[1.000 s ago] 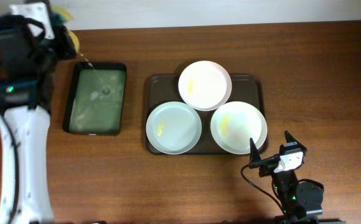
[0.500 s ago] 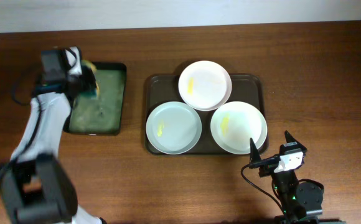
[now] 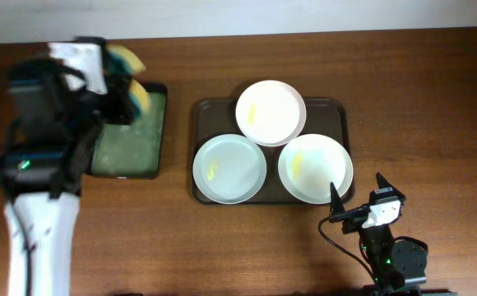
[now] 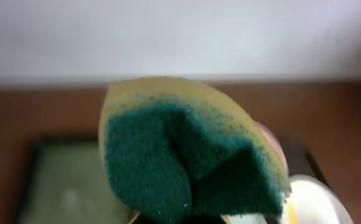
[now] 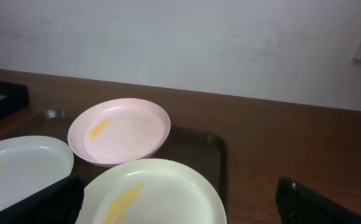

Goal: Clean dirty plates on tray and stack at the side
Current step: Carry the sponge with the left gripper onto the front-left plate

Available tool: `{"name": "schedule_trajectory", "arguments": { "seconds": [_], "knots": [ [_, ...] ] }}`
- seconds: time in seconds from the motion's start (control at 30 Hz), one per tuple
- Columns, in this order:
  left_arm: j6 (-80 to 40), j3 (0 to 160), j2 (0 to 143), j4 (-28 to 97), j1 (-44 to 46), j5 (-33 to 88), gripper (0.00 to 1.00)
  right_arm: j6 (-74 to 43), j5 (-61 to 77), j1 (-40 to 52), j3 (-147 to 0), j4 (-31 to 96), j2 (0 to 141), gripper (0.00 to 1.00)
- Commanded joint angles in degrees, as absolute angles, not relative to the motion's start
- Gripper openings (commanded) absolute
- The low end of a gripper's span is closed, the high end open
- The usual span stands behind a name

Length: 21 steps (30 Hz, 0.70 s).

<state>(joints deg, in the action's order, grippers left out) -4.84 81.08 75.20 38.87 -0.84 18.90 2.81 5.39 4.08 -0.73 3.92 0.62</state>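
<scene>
Left pincer (image 3: 122, 82) hangs raised, clamped on a sponge (image 4: 187, 155); right pincer (image 3: 358, 191) rests spread apart.

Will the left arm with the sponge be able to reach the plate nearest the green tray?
Probably yes: nothing stands between the left gripper, holding the sponge, and that plate, which lies uncovered on the brown tray.

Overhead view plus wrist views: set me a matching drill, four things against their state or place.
1. sponge
2. pink plate
3. black tray
4. right gripper

A. jaws open, holding nothing
B. green inside, left of the brown tray
C. folded, green and yellow
D. yellow smear, far side of the brown tray

Pairs: 1-C, 2-D, 3-B, 4-A
</scene>
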Motion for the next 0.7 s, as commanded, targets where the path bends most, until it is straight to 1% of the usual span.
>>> {"name": "schedule_trajectory", "arguments": {
  "seconds": [0.0, 0.1, 0.2, 0.27, 0.43, 0.67],
  "knots": [
    [-14.06, 77.49, 80.66, 40.58, 5.76, 20.45, 0.0, 2.79, 5.13, 4.45, -0.32, 4.1, 0.19, 0.98],
    [-18.44, 76.42, 87.74, 40.05, 12.69, 20.4, 0.0, 2.79, 5.1, 4.45, -0.32, 4.1, 0.19, 0.98],
    [-20.97, 76.42, 93.73, 38.98, 17.45, 20.38, 0.0, 2.76, 5.13, 4.45, -0.32, 4.1, 0.19, 0.98],
    [-25.21, 76.42, 99.04, 37.74, 21.21, 20.32, 0.0, 2.76, 5.13, 4.45, -0.32, 4.1, 0.19, 0.98],
    [-30.61, 76.42, 105.01, 37.52, 24.71, 19.68, 0.0, 2.76, 5.13, 4.45, -0.32, 4.1, 0.19, 0.98],
    [-33.52, 76.42, 111.81, 37.12, 27.0, 18.22, 0.0, 2.76, 5.1, 4.45, -0.32, 4.1, 0.19, 0.98]
  ]
}}
